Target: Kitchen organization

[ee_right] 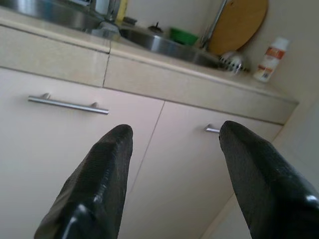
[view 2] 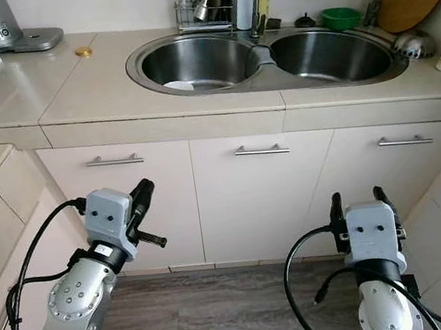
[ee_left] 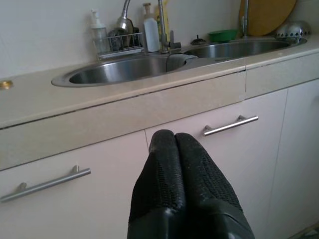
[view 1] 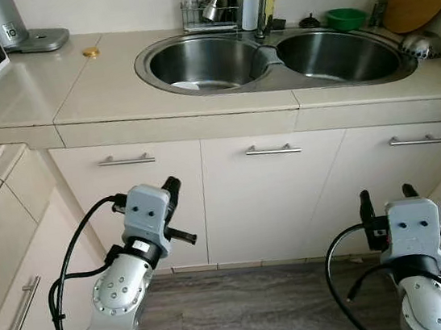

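While arms hang low, steel dbl sink point(view 1: 272, 64)

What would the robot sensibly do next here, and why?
Probably lift the right gripper toward the countertop. Both grippers hang low before the cabinet doors, holding nothing, while the things to tidy sit up by the sink. The right fingers are already open; the left gripper is shut.

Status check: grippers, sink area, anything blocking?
Left gripper shut, right gripper open, both low before the cabinet doors. Sink untouched, white item in left basin. Nothing blocking.
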`<state>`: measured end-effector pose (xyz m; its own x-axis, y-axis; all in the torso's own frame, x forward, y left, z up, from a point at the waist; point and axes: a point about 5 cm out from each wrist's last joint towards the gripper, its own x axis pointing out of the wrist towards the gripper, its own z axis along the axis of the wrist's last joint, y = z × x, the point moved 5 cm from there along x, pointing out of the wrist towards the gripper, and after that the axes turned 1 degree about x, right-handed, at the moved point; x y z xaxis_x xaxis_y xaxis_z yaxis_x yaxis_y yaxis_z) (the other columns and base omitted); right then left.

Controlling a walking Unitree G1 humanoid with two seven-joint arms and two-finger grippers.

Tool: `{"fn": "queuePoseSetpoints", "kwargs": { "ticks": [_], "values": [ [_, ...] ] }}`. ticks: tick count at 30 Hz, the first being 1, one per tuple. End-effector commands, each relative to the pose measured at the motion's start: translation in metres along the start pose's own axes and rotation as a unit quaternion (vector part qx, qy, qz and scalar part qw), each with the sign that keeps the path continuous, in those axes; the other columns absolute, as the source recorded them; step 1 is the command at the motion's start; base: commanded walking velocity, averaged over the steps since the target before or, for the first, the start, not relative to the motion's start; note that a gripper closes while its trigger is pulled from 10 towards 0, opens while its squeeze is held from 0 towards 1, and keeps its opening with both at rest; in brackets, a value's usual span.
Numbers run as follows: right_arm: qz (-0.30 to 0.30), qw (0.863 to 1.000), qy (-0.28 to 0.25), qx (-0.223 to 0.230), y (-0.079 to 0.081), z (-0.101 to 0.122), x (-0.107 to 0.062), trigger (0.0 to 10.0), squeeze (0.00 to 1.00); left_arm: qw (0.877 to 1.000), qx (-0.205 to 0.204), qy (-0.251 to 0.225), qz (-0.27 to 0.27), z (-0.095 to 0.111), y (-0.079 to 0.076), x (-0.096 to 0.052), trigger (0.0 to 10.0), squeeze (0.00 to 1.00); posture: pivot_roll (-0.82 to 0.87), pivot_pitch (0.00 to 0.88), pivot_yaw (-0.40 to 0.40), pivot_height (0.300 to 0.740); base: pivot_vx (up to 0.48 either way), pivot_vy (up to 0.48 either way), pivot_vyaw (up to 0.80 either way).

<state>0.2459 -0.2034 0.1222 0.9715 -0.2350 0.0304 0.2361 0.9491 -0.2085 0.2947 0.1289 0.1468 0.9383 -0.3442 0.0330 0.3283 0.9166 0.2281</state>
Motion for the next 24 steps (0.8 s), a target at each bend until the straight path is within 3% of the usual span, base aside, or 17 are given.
{"fn": "queuePoseSetpoints", "kwargs": {
  "ticks": [1,8,15,24],
  "values": [
    [0.009,1.0,0.016,0.025,0.003,-0.004,0.001,10.0,0.0,1.0,-0.01,0.011,-0.025,-0.005,-0.011,0.002,10.0,0.0,0.1,0.0,-0.091,0.74,0.0,0.48,0.0],
    [0.002,0.999,0.027,0.028,-0.006,-0.006,0.003,10.0,0.0,0.999,-0.015,0.016,-0.044,-0.005,-0.014,0.003,10.0,0.0,0.1,0.0,-0.093,0.74,0.0,0.48,-0.06],
    [-0.007,0.999,0.022,0.029,-0.008,-0.002,0.005,10.0,0.0,0.999,-0.01,0.005,-0.045,-0.002,-0.014,0.006,10.0,0.0,0.1,0.0,-0.094,0.74,0.0,0.48,-0.8],
    [-0.06,0.998,0.024,0.008,-0.029,-0.004,0.007,10.0,0.0,0.999,0.014,-0.004,-0.043,0.0,-0.011,0.01,10.0,0.0,0.1,0.0,-0.095,0.74,0.0,0.0,-0.8]
  ]
}}
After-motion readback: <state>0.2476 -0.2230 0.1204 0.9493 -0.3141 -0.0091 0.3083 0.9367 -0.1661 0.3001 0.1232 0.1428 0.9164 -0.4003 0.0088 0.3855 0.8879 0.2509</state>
